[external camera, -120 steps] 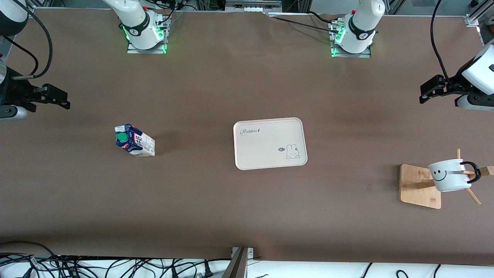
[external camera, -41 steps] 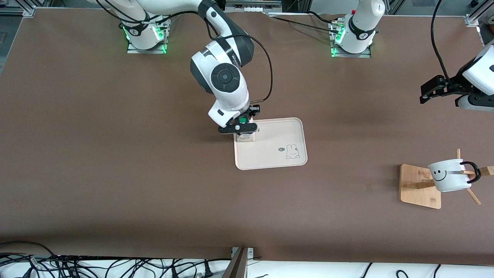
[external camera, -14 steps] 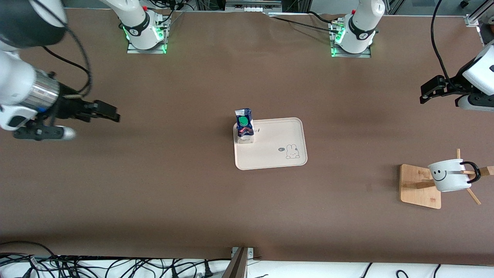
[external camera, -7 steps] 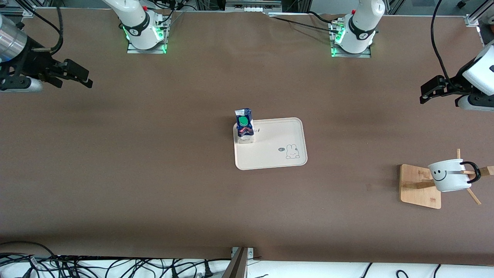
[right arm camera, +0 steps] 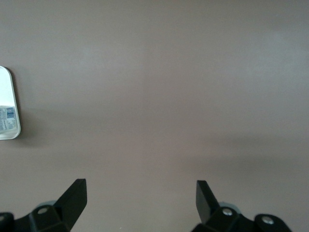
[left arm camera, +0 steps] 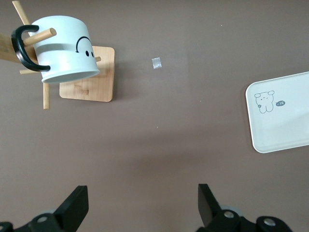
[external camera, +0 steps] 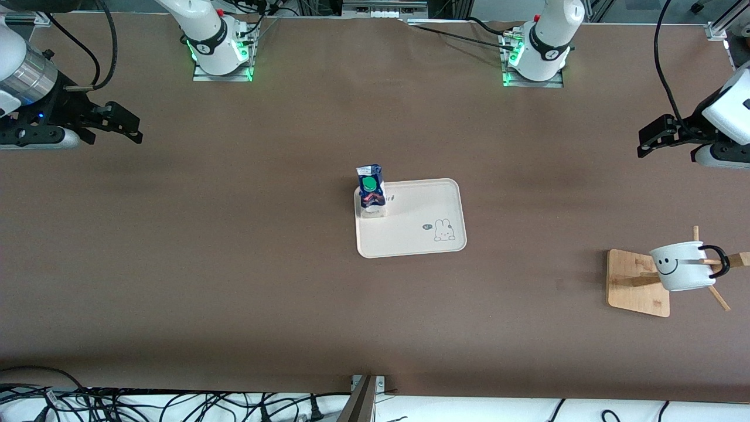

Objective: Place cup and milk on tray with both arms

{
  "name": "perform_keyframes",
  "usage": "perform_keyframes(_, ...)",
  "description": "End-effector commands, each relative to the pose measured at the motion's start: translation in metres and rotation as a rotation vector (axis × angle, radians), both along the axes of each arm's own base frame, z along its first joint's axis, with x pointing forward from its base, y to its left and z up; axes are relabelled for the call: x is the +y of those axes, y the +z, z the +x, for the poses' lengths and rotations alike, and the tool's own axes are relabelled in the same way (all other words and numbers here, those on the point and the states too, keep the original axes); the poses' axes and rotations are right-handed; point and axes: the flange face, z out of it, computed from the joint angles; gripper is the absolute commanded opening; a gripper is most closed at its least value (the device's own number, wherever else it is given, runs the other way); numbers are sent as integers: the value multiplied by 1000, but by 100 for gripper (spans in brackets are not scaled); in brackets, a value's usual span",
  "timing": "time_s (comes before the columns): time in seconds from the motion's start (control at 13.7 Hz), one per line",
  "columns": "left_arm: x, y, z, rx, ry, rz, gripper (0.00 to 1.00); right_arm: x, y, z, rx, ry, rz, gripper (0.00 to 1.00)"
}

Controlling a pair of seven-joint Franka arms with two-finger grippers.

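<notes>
The milk carton (external camera: 371,191) stands upright on the cream tray (external camera: 419,231), in the tray's corner toward the right arm's end; a sliver of it shows in the right wrist view (right arm camera: 7,119). The white smiley cup (external camera: 681,266) hangs by its black handle on a peg of the wooden rack (external camera: 637,283) at the left arm's end; it also shows in the left wrist view (left arm camera: 63,49). My right gripper (external camera: 126,121) is open and empty over bare table at the right arm's end. My left gripper (external camera: 650,140) is open and empty, waiting over the table at the left arm's end.
The tray's corner with the bunny drawing shows in the left wrist view (left arm camera: 282,111). A small pale scrap (left arm camera: 156,63) lies on the brown table near the rack. Cables lie along the table's front edge (external camera: 176,404).
The right arm carried the milk from the table onto the tray, let go of it and drew back to its end of the table. The left arm has not moved.
</notes>
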Motion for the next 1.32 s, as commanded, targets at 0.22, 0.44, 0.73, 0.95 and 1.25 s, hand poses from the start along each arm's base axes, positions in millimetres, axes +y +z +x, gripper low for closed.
perform_keyframes(0.22,14,5,0,12,22,-23,100,-2,26,-1,47,48,-89,100)
perform_keyframes(0.44,19,4,1,11,33,-23,100,-6,21,1,58,27,-83,100)
perform_keyframes(0.73,39,-12,26,26,73,-23,100,-12,23,3,43,13,-80,100)
perform_keyframes(0.95,37,-10,25,34,76,-20,100,-12,23,4,39,13,-80,100)
perform_keyframes(1.25,47,-27,39,68,86,-26,100,-14,23,5,31,9,-78,100)
